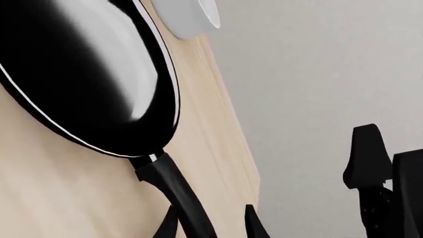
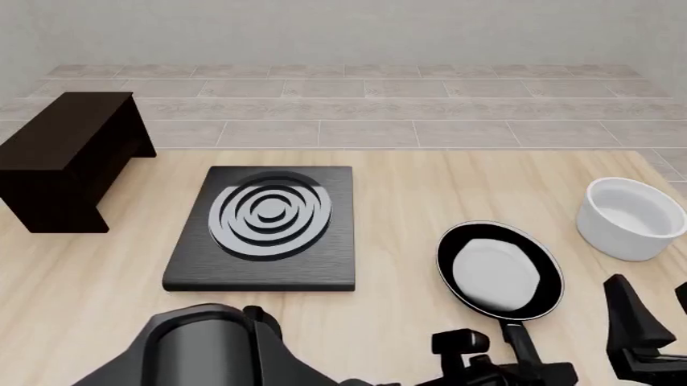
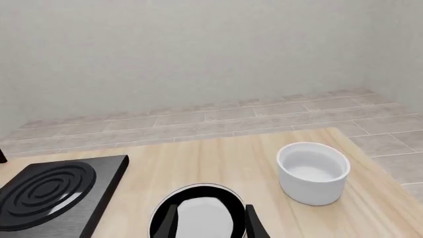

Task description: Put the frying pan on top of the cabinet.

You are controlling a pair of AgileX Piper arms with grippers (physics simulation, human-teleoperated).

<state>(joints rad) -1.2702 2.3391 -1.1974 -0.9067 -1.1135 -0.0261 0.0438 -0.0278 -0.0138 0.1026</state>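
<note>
Lying on the table (image 2: 408, 185) near the white bowl (image 2: 631, 217), the frying pan (image 2: 499, 269) is not yet lifted. The left gripper (image 1: 211, 224) is spread wide around its handle (image 1: 173, 191). The right gripper (image 3: 210, 222) is spread too. The cabinet (image 2: 67, 157) is far off, so the pan could be dropped if gripped loosely.

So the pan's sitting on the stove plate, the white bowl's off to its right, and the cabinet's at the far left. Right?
Not quite. The frying pan is not on the stove plate; it lies on the bare table to the right of the plate, as the front view shows. The rest holds: the white bowl is to the pan's right and the cabinet stands at the far left.
</note>
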